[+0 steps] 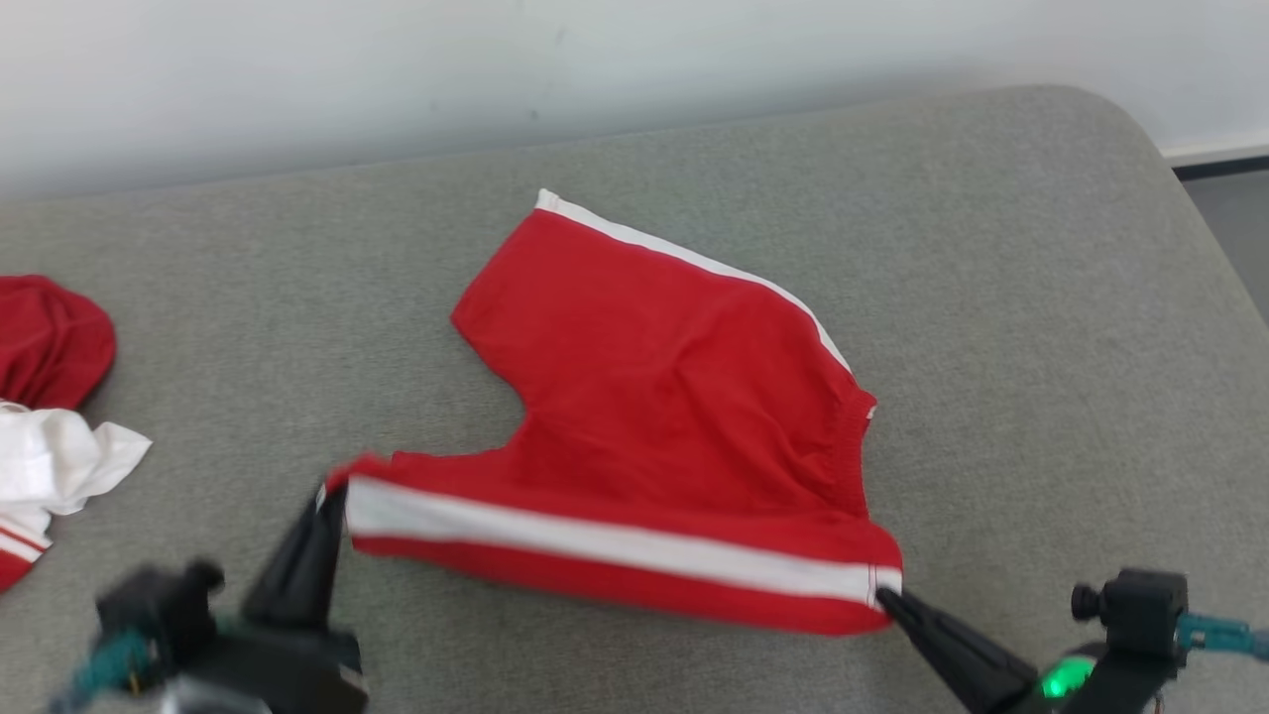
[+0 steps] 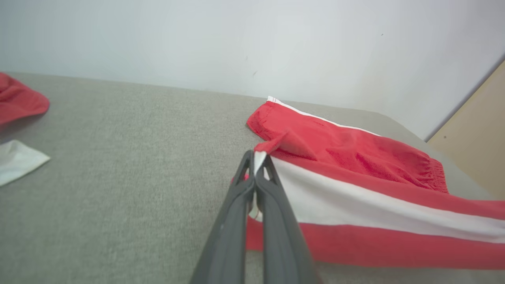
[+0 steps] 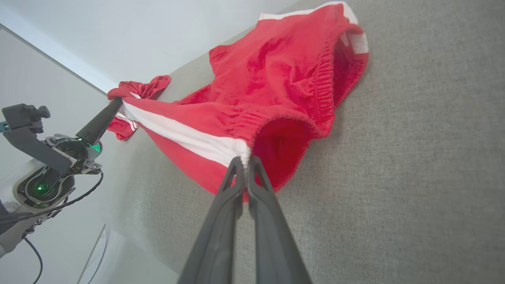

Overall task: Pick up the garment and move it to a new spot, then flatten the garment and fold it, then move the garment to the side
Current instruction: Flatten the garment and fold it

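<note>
**A:** Garment props?

**B:** Garment (image 1: 654,397) = red shorts w/ white side stripe (image 1: 595,540). Judged light, limp, zero stiffness. Knit cloth, so low slip; not fragile. Expect sag between any two hold pts, so handle under tension.

**A:** Location?

**B:** Centre of grey cushion (image 1: 1041,297). Far leg lies on the surface. Near striped edge is raised off it, strung between both grippers. Spare clothes (image 1: 50,397) are well apart, far left.

**A:** Best hold pts?

**B:** The two stripe ends, where stitched edges look thicker and prob. stretch less: leg hem (image 2: 276,144) at one end, waistband (image 3: 323,79) at the other.

**A:** Gripper state?

**B:** Left gripper (image 1: 332,501): fingers pinched tight on the hem corner at the stripe. Right gripper (image 1: 885,595): fingers pinched tight on the waistband end of the stripe.

**A:** Arm pose?

**B:** Both low at the near edge, fingers aimed up and inward at the garment. Left fingers are nearly level; right fingers are steeper, pointing up-left. Stripe runs approx. straight tip to tip, near taut.
</note>
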